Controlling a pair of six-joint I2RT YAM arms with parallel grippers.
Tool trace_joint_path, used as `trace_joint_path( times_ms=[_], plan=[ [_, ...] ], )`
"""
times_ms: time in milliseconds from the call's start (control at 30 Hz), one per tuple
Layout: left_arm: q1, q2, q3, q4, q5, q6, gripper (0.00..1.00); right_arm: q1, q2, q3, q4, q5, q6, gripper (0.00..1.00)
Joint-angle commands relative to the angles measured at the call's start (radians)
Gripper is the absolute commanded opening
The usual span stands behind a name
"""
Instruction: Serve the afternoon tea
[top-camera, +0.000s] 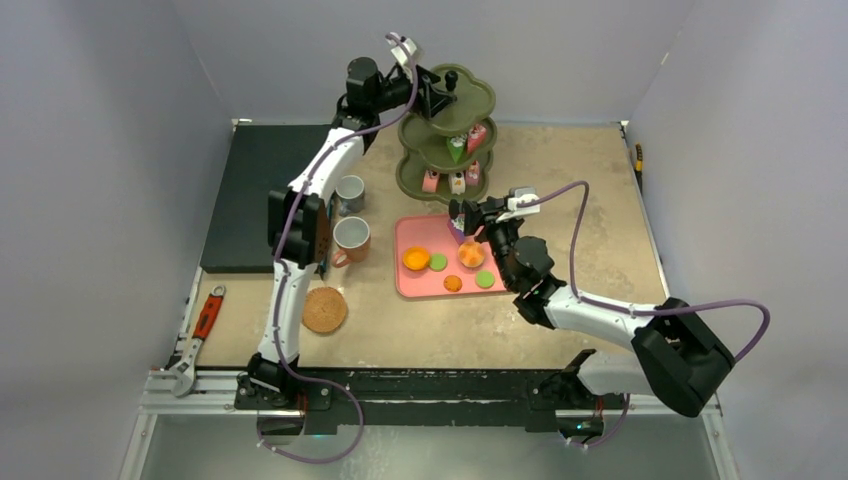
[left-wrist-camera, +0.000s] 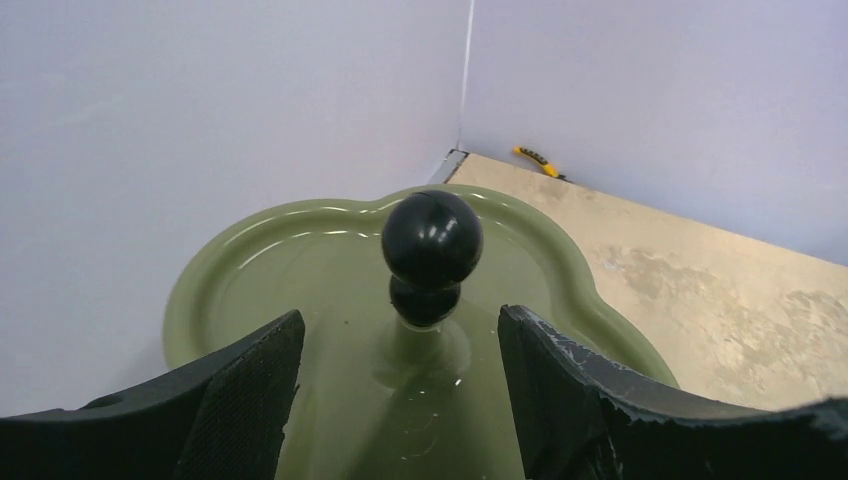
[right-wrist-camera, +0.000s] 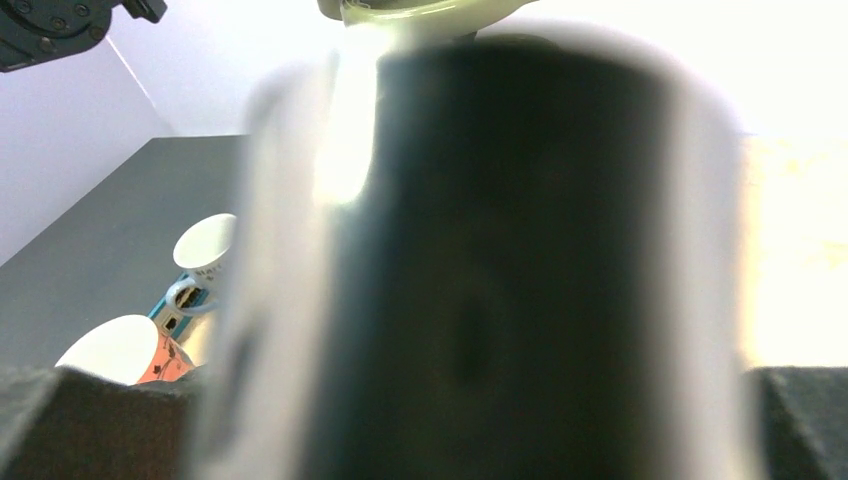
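Counter (top-camera: 570, 190), top view: green three-tier stand (top-camera: 485, 98) at the far side, cake slices (top-camera: 456, 148) on its lower tiers. Pink tray (top-camera: 415, 232) in front carries orange rounds (top-camera: 416, 259) and green rounds (top-camera: 438, 261). Grey mug (top-camera: 350, 192) and orange mug (top-camera: 351, 238) stand left of the tray.

Left wrist view: left fingers (left-wrist-camera: 250, 400) spread apart, flanking the stand's black knob (left-wrist-camera: 432, 238), touching nothing.

Right wrist view: right fingers (right-wrist-camera: 80, 420) closed on a dark white-edged piece (right-wrist-camera: 500, 260), too blurred to identify; both mugs behind at left.
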Motion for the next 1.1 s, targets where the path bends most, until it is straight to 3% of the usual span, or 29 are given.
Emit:
trace_joint_path(
  times_ms=[0, 167, 333, 700, 933, 1067],
  plan=[
    [0.0, 0.027, 0.069, 0.089, 0.097, -0.037, 0.69, 0.0, -0.039, -0.006, 0.029, -0.006, 0.019, 0.56],
    [-0.011, 0.034, 0.067, 0.114, 0.096, -0.029, 0.54, 0.0, -0.039, -0.008, 0.024, -0.002, 0.024, 0.56],
    [-0.026, 0.008, 0.025, 0.134, 0.005, 0.002, 0.37, -0.001, -0.042, -0.013, 0.023, 0.007, 0.029, 0.56],
    [-0.1, -0.221, -0.245, 0.146, -0.323, 0.166, 0.28, -0.007, -0.058, -0.006, -0.005, 0.025, 0.036, 0.57],
    [-0.155, -0.301, -0.3, 0.117, -0.529, 0.253, 0.23, -0.013, -0.062, -0.001, -0.033, 0.029, 0.037, 0.58],
    [-0.16, -0.297, -0.269, 0.064, -0.551, 0.212, 0.23, -0.017, -0.057, 0.001, -0.056, 0.037, 0.047, 0.58]
  ],
)
